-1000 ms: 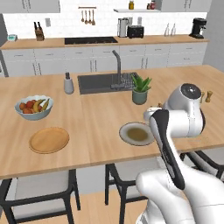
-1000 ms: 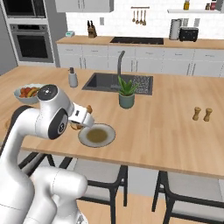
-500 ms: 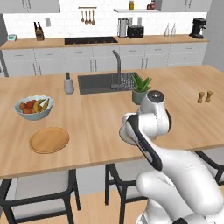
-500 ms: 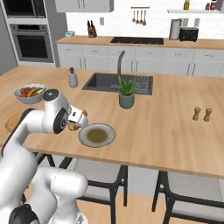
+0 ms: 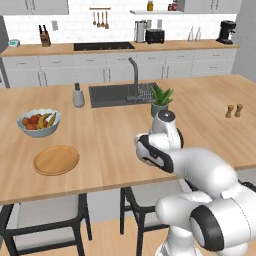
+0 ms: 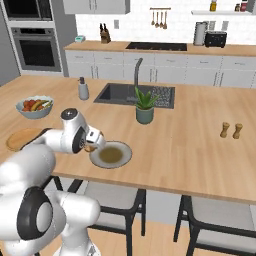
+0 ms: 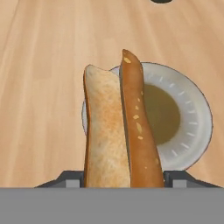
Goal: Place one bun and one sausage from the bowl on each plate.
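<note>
Over the wooden tabletop (image 7: 39,87) my hand (image 7: 122,183) grips a tan bun (image 7: 103,140) with a reddish-brown crust, seemingly above the grey-white plate (image 7: 192,118).

Arm (image 5: 200,175): glossy white rounded shell segments, thick and tubular. Dark grey to black rings at the joints, one large dark disc low on the base segment (image 5: 207,227). Wrist housing (image 6: 75,132) white with a round dark cap and a dark band. No cables, screws or markings visible.
</note>
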Motion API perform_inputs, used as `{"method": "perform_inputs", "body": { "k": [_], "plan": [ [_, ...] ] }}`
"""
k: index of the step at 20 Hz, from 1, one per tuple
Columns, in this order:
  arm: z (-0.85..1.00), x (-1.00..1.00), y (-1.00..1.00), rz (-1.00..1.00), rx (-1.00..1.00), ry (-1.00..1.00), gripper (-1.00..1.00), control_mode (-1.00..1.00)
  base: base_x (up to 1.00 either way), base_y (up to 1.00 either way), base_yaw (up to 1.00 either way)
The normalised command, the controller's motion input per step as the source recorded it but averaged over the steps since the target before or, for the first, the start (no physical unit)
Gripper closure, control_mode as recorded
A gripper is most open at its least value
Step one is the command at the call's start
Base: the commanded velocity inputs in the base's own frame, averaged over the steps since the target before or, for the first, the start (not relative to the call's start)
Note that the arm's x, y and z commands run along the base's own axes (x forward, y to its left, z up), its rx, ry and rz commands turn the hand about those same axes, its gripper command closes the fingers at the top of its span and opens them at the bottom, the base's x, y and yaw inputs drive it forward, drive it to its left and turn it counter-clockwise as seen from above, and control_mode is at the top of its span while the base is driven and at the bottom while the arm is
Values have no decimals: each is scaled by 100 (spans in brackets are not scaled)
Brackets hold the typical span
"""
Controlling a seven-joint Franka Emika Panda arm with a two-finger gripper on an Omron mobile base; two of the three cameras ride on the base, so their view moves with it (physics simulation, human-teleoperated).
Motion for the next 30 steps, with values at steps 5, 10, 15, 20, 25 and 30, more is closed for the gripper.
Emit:
{"method": "perform_inputs", "body": {
  "k": [5, 10, 15, 20, 25, 30],
  "plan": [
    [-41, 7, -3, 3, 0, 0, 100, -100, 0, 0, 0],
    [-18, 13, -17, 0, 0, 0, 100, -100, 0, 0, 0],
    [-28, 7, -5, 0, 0, 0, 100, -100, 0, 0, 0],
    [-7, 10, 0, 0, 0, 0, 100, -100, 0, 0, 0],
    [-4, 20, 0, 0, 0, 0, 100, -100, 0, 0, 0],
    [-27, 6, 0, 0, 0, 1, 100, -100, 0, 0, 0]
  ]
}}
